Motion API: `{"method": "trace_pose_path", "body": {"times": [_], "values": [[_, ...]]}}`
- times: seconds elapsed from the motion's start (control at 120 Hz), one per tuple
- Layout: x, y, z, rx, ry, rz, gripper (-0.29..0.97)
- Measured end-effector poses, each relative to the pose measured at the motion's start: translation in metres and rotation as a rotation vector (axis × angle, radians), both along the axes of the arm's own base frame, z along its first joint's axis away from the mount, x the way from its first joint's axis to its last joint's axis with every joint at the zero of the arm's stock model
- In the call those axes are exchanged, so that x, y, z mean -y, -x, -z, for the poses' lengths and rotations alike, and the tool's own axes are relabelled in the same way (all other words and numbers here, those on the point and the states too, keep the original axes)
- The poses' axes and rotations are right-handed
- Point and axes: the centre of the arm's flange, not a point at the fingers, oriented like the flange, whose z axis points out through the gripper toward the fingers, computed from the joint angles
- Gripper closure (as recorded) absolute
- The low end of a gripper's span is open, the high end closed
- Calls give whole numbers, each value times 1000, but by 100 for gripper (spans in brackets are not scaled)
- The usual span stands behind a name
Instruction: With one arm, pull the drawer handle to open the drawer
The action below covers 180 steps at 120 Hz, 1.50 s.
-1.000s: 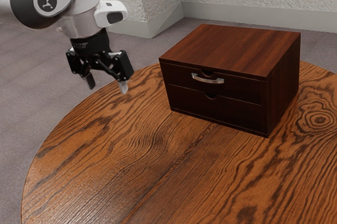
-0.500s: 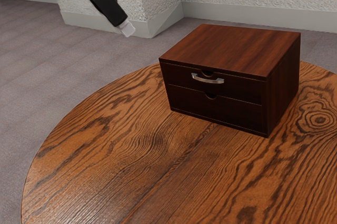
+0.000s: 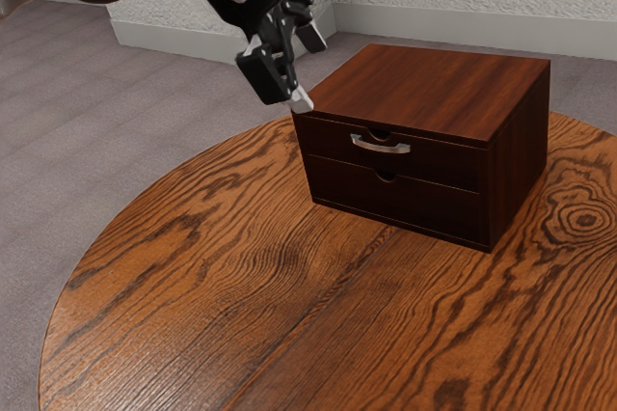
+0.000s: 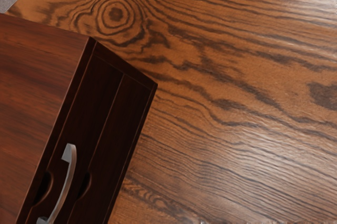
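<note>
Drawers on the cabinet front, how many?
2. The upper drawer, with the metal handle, sits just under the cabinet's top; the lower drawer is directly below it, with a finger notch and no handle showing. Both look shut.

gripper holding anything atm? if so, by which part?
Nothing is held. The gripper is by the top corner of the cabinet, its fingers apart with nothing between them. The drawer handle is not gripped.

A round wooden table carries one dark two-drawer cabinet, standing just beside and below the gripper.
</note>
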Motion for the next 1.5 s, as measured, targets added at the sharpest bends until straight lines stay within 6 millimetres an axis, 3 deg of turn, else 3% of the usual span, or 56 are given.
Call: {"method": "trace_pose_path", "body": {"times": [0.117,0.25,0.575,0.8,0.942,1.133,1.5], "values": [[-27,-12,10,29,-38,64,1],[-50,-26,40,29,-82,127,3],[-37,-42,70,79,-123,312,6],[-87,-77,118,43,-113,259,10],[-85,-86,125,70,-112,272,22],[-83,-110,160,75,-118,280,35],[-81,-132,188,111,-139,290,42]]}}
